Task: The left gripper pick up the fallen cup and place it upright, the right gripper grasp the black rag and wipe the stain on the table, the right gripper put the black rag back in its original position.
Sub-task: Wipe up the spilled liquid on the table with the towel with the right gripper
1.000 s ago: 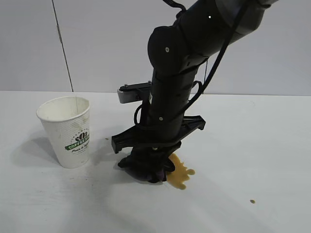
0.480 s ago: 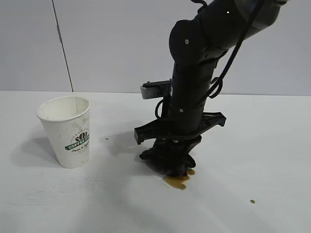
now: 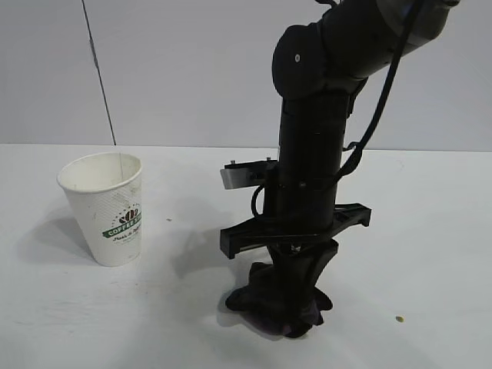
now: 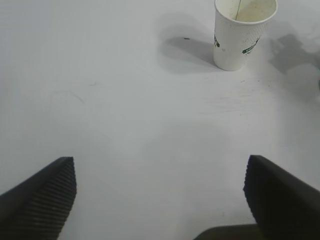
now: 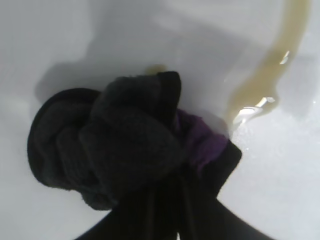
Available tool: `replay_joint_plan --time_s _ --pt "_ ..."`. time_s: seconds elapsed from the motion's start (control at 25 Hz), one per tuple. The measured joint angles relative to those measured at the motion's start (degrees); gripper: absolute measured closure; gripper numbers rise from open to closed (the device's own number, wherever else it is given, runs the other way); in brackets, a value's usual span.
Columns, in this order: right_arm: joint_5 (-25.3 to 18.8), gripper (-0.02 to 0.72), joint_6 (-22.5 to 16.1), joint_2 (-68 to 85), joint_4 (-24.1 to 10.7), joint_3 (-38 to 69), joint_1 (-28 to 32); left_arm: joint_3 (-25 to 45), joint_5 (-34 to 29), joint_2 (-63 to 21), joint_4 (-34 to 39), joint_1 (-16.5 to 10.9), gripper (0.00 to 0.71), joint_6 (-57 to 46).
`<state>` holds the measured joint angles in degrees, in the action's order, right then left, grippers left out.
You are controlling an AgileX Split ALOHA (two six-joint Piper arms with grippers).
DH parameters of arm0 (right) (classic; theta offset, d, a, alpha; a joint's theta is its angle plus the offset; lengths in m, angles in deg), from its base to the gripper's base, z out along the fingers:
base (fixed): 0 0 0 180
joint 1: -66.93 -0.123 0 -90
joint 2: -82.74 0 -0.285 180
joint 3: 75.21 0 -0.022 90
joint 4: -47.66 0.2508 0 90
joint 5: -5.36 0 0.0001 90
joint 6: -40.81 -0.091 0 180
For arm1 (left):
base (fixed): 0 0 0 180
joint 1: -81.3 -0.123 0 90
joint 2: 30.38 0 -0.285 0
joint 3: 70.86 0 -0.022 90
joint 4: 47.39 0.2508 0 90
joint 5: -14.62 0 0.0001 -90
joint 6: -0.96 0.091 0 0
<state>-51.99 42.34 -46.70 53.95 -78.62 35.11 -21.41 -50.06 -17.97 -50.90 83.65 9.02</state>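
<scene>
Exterior view: a white table (image 3: 430,254) runs back to a pale grey panelled wall (image 3: 169,69). The cup (image 3: 106,206) stands upright at the left. Right of centre, the right gripper (image 3: 290,296) points straight down, clenched on the black rag (image 3: 278,309), which is pressed onto the tabletop.

Left wrist view: the left gripper (image 4: 160,192) hangs released over bare white surface at the lower edge, its fingers (image 4: 42,197) wide apart, the cup well apart at the upper right.

Right wrist view: the rag fills the centre; a streak of the stain (image 5: 265,75) curves across the upper right, just beside it.

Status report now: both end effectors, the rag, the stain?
Right end effector shut on black rag, pressing the table. Stain smeared. Left end effector open, idle. Cup upright.
</scene>
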Motion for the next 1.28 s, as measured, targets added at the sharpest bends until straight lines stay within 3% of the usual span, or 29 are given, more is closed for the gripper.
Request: replay_joint_plan --time_s 0.12,0.28,0.44,0.56,0.68,0.84,0.96,1.12,1.2,1.28 --pt "3.29 0.66 -2.94 0.16 -5.41 0.0 -0.06 0.0 0.0 0.0 0.0 0.0 0.056 0.0" --pt "11.93 0.66 -13.12 0.28 -14.8 0.0 -0.06 0.0 0.0 0.0 0.0 0.0 0.056 0.0" --pt "17.07 0.66 -16.12 0.02 -17.16 0.0 0.19 0.0 0.0 0.0 0.0 0.0 0.056 0.0" --pt "16.98 0.66 -16.98 -0.15 -17.13 0.0 0.23 0.0 0.0 0.0 0.0 0.0 0.056 0.0" --pt "14.53 0.66 -16.16 -0.15 -14.81 -0.08 0.23 0.0 0.0 0.0 0.0 0.0 0.056 0.0" --pt "4.37 0.66 -8.53 -0.06 -8.8 -0.25 0.23 0.0 0.0 0.0 0.0 0.0 0.056 0.0" --pt "-1.08 0.66 -4.75 -0.03 -7.14 -0.19 0.23 0.0 0.0 0.0 0.0 0.0 0.056 0.0" --pt "1.6 0.66 -6.43 -0.03 -11.06 -0.08 0.23 0.0 0.0 0.0 0.0 0.0 0.056 0.0" --pt "5.3 0.661 -9.68 0.01 -14.91 -0.08 0.23 0.0 0.0 0.0 0.0 0.0 0.056 0.0" --pt "8.99 0.661 -13.19 0.01 -20.99 -0.08 0.23 0.0 0.0 0.0 0.0 0.0 0.056 0.0"
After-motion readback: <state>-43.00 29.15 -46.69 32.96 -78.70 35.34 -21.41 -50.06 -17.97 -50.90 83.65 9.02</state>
